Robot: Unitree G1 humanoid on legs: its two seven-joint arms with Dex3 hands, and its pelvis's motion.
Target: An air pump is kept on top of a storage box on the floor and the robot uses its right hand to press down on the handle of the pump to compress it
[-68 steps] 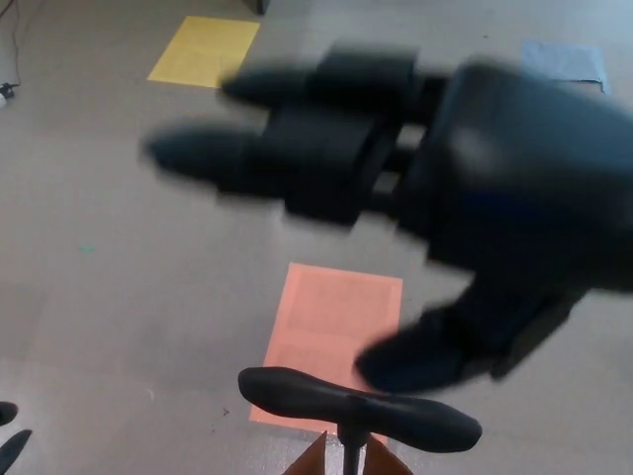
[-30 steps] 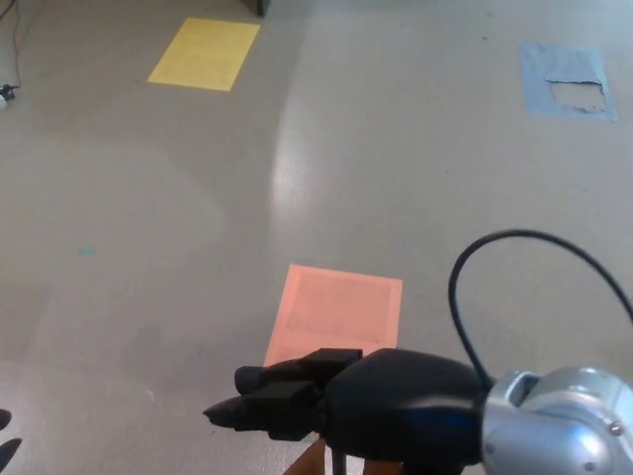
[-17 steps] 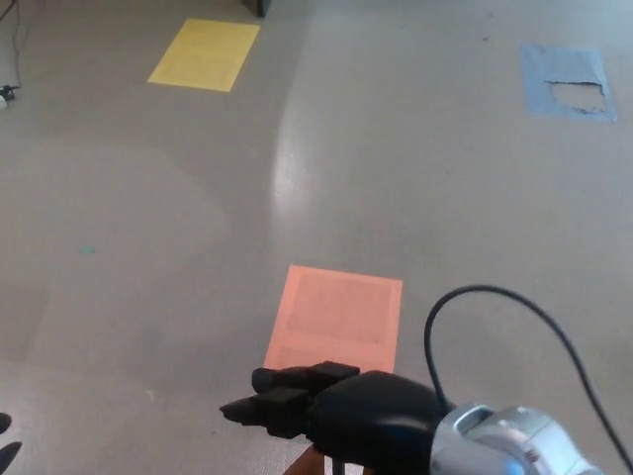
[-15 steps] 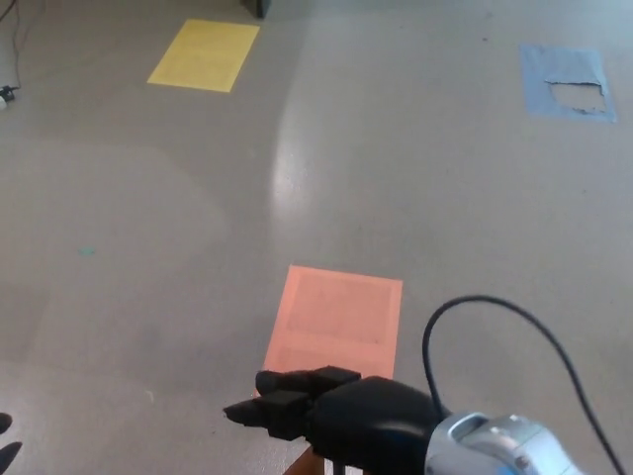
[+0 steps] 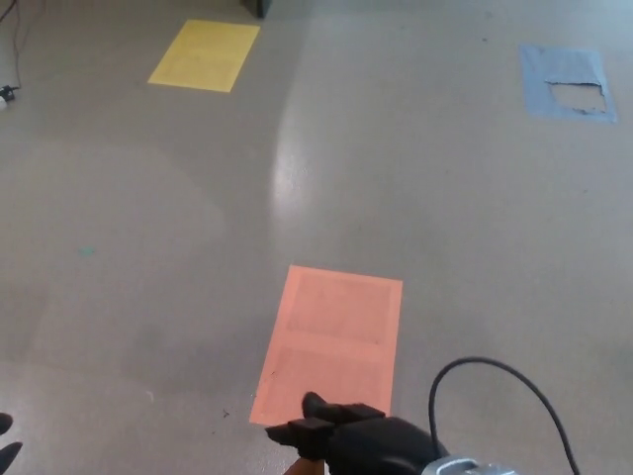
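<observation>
At the bottom edge of the head view, the right hand (image 5: 371, 445) lies low, its fingers (image 5: 312, 428) stretched leftward; whether they grip anything cannot be told. Beneath them the pump handle is hidden. Just beyond the fingers lies an orange sheet (image 5: 331, 341) on the floor (image 5: 396, 168).

right hand (image 5: 371, 445) before floor sheet (image 5: 331, 341)

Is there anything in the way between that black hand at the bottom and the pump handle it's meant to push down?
Nothing visible is. The right hand sits at the bottom edge and hides whatever lies under it, so the pump handle itself cannot be seen. Around the hand there is floor and a brown corner of the storage box, with an orange sheet lying flat beyond its fingers.
</observation>
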